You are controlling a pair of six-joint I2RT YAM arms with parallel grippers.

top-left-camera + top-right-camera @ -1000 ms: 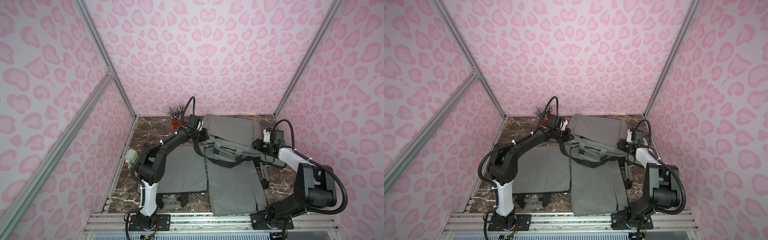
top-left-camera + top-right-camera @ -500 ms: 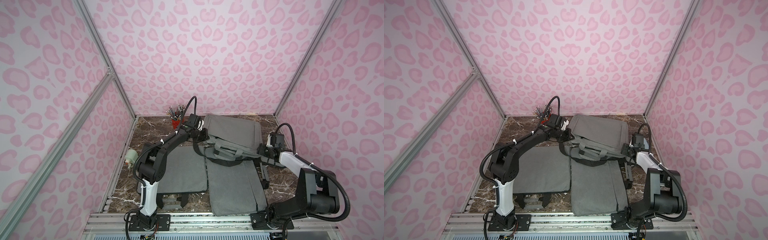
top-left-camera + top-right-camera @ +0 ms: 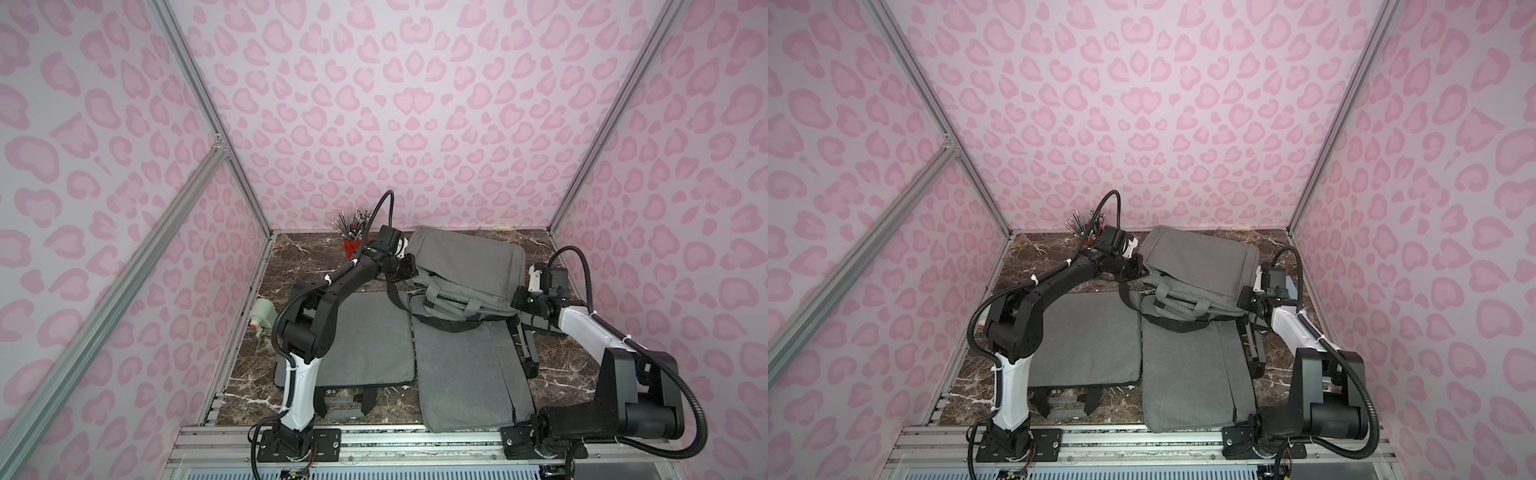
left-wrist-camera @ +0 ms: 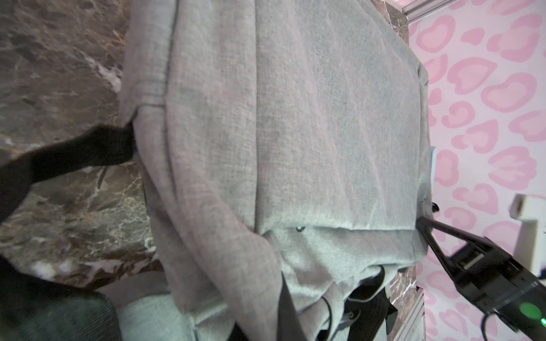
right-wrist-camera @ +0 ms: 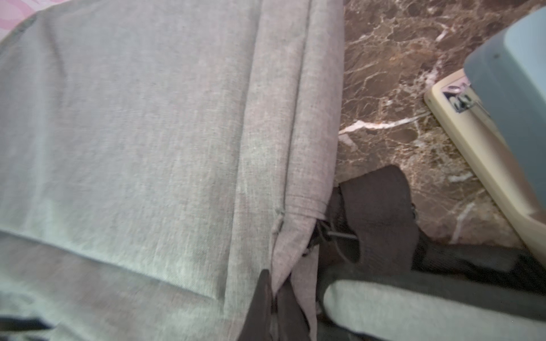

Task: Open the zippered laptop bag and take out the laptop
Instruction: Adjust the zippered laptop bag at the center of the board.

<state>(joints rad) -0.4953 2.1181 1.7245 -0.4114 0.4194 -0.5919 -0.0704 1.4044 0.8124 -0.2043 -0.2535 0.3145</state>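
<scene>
The bag point(image 3: 465, 270) is grey woven cloth, matt and slightly coarse, with black webbing straps point(image 3: 451, 326). Two flat grey pads point(image 3: 365, 336) look like matt felt-like fabric. The worktop point(image 3: 299, 253) is brown marble-look stone, smooth with white veins. The walls point(image 3: 395, 124) are smooth, pink-printed, framed by brushed metal rails point(image 3: 199, 104). The arms point(image 3: 582, 324) show glossy white and matt black plastic.

Brown marble tabletop point(image 3: 299, 257), grey laptop bag point(image 3: 465, 266), two grey sleeves, red pencil cup point(image 3: 351, 245)
</scene>
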